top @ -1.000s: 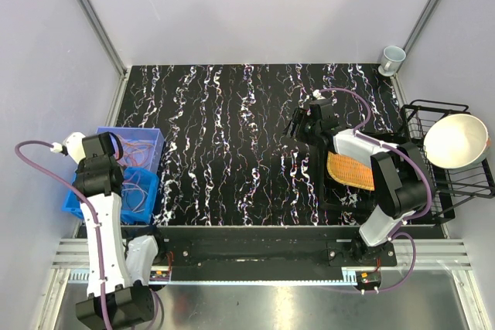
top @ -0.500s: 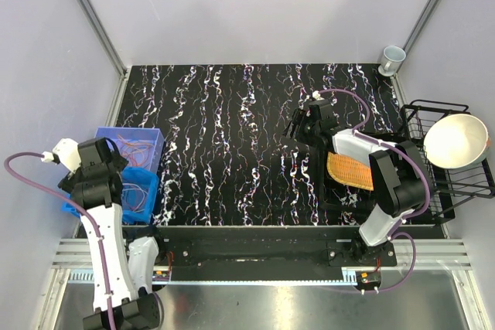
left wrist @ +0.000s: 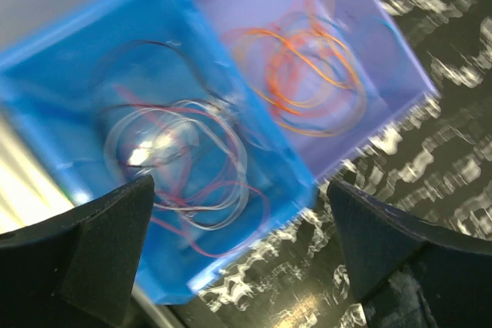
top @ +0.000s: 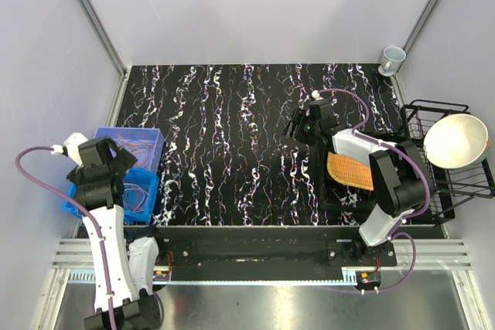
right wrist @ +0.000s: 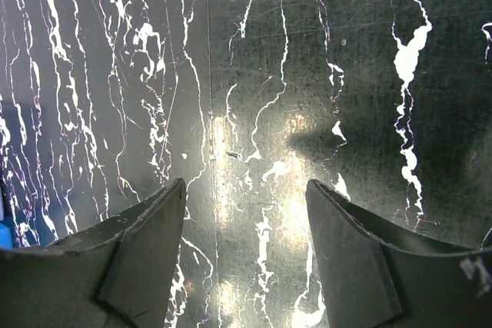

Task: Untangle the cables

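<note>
The cables lie in two blue bins at the table's left edge. Orange cables (left wrist: pixel 307 74) (top: pixel 138 144) loop in the far bin (top: pixel 155 135). Pale white and red cables (left wrist: pixel 184 159) (top: pixel 138 191) coil in the near bin (top: pixel 151 205). My left gripper (left wrist: pixel 238 186) (top: pixel 122 158) hangs open above the bins with nothing between its fingers. My right gripper (right wrist: pixel 246 183) (top: pixel 296 125) stands open just over the bare black marbled table (right wrist: pixel 261 74), right of centre, and holds nothing. The left wrist view is blurred.
A black tray with an orange woven mat (top: pixel 349 171) lies under the right arm. A black wire rack (top: pixel 433 106) holding a white bowl (top: pixel 456 141) stands at the right edge. A small cup (top: pixel 392 58) sits in the far right corner.
My left gripper has gone from shut to open above the bins, and its wrist shifted only slightly. The right arm has barely moved.
</note>
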`<move>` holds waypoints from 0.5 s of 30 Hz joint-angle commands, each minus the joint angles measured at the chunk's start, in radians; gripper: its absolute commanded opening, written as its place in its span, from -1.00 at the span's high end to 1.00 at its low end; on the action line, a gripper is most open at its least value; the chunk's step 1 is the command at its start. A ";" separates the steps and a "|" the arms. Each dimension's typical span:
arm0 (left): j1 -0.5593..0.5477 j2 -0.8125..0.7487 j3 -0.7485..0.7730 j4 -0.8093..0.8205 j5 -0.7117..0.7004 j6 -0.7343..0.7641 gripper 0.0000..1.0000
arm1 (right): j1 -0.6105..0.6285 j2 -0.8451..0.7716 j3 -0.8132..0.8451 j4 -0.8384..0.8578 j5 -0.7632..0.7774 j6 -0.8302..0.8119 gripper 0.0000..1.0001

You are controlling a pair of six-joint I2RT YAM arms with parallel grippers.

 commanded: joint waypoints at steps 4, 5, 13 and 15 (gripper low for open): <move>-0.027 0.056 -0.031 0.167 0.384 0.133 -0.97 | -0.004 -0.040 0.055 0.011 -0.014 -0.021 -0.39; -0.029 0.058 -0.035 0.182 0.404 0.138 -0.97 | -0.002 -0.052 0.059 0.008 -0.017 -0.033 -0.38; -0.096 0.081 -0.052 0.217 0.505 0.155 -0.97 | 0.067 -0.181 0.081 -0.061 0.059 -0.125 -0.49; -0.118 0.086 -0.054 0.217 0.514 0.158 -0.97 | 0.091 -0.236 0.078 -0.069 0.147 -0.147 -0.52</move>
